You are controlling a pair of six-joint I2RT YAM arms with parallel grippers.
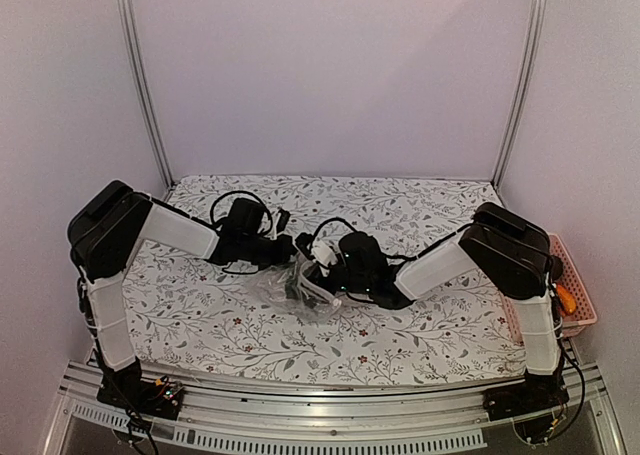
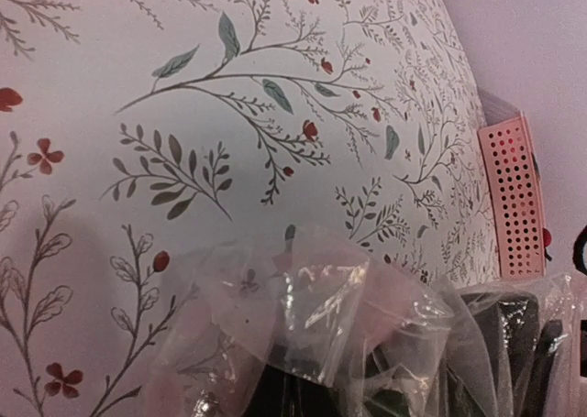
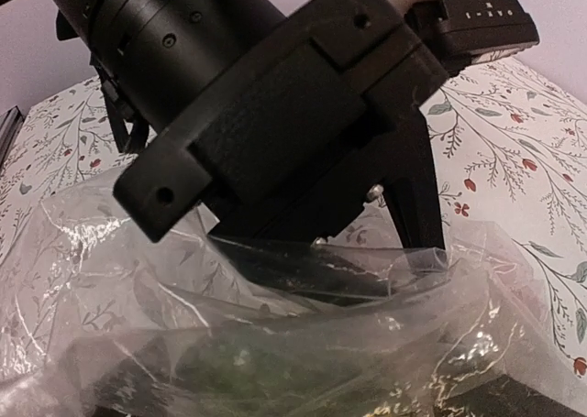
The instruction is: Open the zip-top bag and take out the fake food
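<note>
The clear zip-top bag (image 1: 293, 285) lies crumpled at the middle of the floral cloth, between both grippers. My left gripper (image 1: 287, 255) reaches in from the left and is shut on the bag's rim; crinkled plastic (image 2: 321, 316) stands up out of its jaws and hides the fingers. My right gripper (image 1: 325, 272) reaches in from the right and is open at the near side of the bag (image 3: 275, 298), its fingers covered by plastic. A dark green piece of fake food (image 3: 275, 367) shows dimly inside the bag. The left gripper's black body (image 3: 275, 115) fills the right wrist view.
A pink mesh basket (image 1: 580, 285) stands at the table's right edge, with an orange piece (image 1: 566, 297) in it; it also shows in the left wrist view (image 2: 514, 197). Metal frame posts stand at the back corners. Walls close in on three sides.
</note>
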